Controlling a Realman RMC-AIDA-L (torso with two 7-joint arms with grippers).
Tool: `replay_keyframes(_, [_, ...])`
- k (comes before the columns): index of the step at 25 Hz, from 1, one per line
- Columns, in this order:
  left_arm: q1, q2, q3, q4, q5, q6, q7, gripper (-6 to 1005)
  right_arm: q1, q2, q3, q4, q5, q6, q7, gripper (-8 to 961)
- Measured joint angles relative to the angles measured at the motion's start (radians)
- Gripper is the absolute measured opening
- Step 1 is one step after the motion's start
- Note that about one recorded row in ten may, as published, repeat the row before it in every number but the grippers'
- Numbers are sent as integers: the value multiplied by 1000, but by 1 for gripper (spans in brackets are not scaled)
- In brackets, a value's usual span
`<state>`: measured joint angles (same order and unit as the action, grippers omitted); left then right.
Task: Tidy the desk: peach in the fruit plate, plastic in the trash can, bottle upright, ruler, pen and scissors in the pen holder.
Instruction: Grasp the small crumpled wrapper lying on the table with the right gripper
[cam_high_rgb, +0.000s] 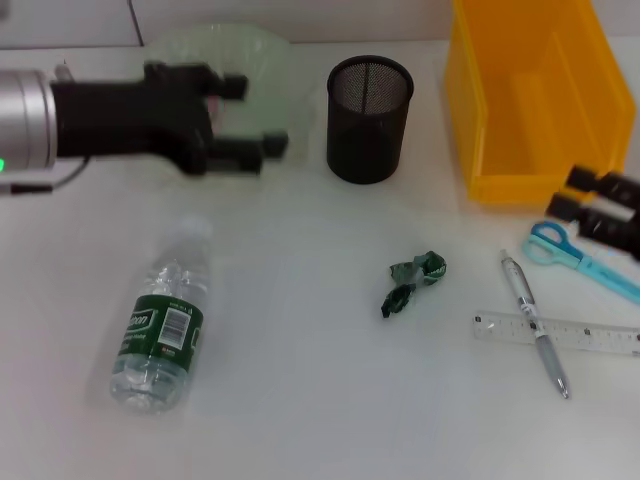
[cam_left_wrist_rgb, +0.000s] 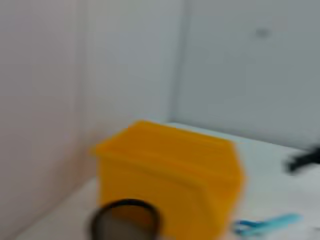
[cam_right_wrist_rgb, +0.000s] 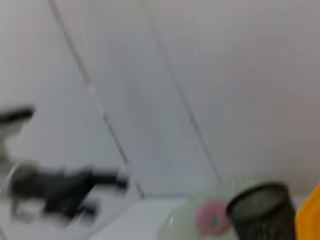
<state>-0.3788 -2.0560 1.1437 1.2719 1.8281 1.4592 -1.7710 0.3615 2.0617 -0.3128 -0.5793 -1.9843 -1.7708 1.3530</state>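
The left gripper (cam_high_rgb: 262, 117) is open and empty, hovering over the pale green fruit plate (cam_high_rgb: 225, 48) at the back left. The pink peach (cam_right_wrist_rgb: 212, 217) lies on the plate (cam_right_wrist_rgb: 182, 222); the head view hides it behind the gripper. A clear bottle (cam_high_rgb: 160, 325) with a green label lies on its side at front left. Crumpled green plastic (cam_high_rgb: 412, 283) lies mid-table. The pen (cam_high_rgb: 535, 325) lies across the clear ruler (cam_high_rgb: 590, 335). The blue scissors (cam_high_rgb: 570, 252) lie just in front of the open, empty right gripper (cam_high_rgb: 575, 195).
The black mesh pen holder (cam_high_rgb: 368, 118) stands at back centre, empty inside as far as shows. The yellow bin (cam_high_rgb: 535, 95) stands to its right; both show in the left wrist view, the bin (cam_left_wrist_rgb: 170, 175) and the holder (cam_left_wrist_rgb: 125, 225). A wall runs behind the table.
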Motion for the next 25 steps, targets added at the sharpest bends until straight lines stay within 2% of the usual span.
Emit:
replay_keyframes(1, [0, 0, 0, 0, 0, 0, 0, 758, 2, -7, 13, -7, 23, -8, 24, 757])
replay_keyframes(3, [1, 3, 0, -34, 5, 93, 36, 795, 16, -22, 16, -42, 61, -41, 91, 756])
replay_keyframes(5, [-3, -1, 1, -83, 32, 146, 53, 832, 65, -42, -6, -167, 76, -130, 238, 756])
replay_keyframes(6, [-5, -5, 4, -108, 44, 158, 61, 832, 65, -42, -6, -167, 76, -130, 238, 756])
replay_keyframes(7, [-5, -7, 7, -130, 49, 159, 69, 832, 85, -48, -29, -225, 75, -164, 299, 756])
replay_keyframes(9, [-8, -10, 15, -172, 53, 159, 87, 832, 125, -60, -102, -360, 70, -221, 424, 756])
replay_keyframes(10, [-12, -11, 18, -198, 53, 158, 96, 831, 160, -65, -186, -502, 46, -252, 558, 756])
replay_keyframes(11, [-12, -11, 18, -198, 53, 158, 96, 831, 160, -65, -186, -502, 46, -252, 558, 756])
replay_keyframes(14, [-13, -12, 18, -212, 50, 159, 97, 831, 225, -67, -332, -715, -70, -279, 724, 755])
replay_keyframes(16, [-10, -12, 18, -213, 48, 159, 97, 831, 272, -64, -426, -808, -179, -285, 795, 755])
replay_keyframes(19, [-5, -12, 16, -214, 51, 159, 98, 830, 321, -57, -565, -873, -326, -293, 832, 755])
replay_keyframes(20, [-5, -11, 14, -219, 54, 159, 98, 830, 335, -45, -670, -891, -396, -294, 813, 755])
replay_keyframes(21, [-5, -11, 14, -219, 54, 159, 98, 830, 335, -45, -670, -891, -396, -294, 813, 755])
replay_keyframes(24, [-6, -10, 16, -227, 56, 165, 99, 830, 344, -14, -832, -892, -503, -265, 735, 755])
replay_keyframes(25, [-8, -10, 17, -228, 56, 165, 99, 830, 355, 4, -894, -876, -577, -224, 717, 754])
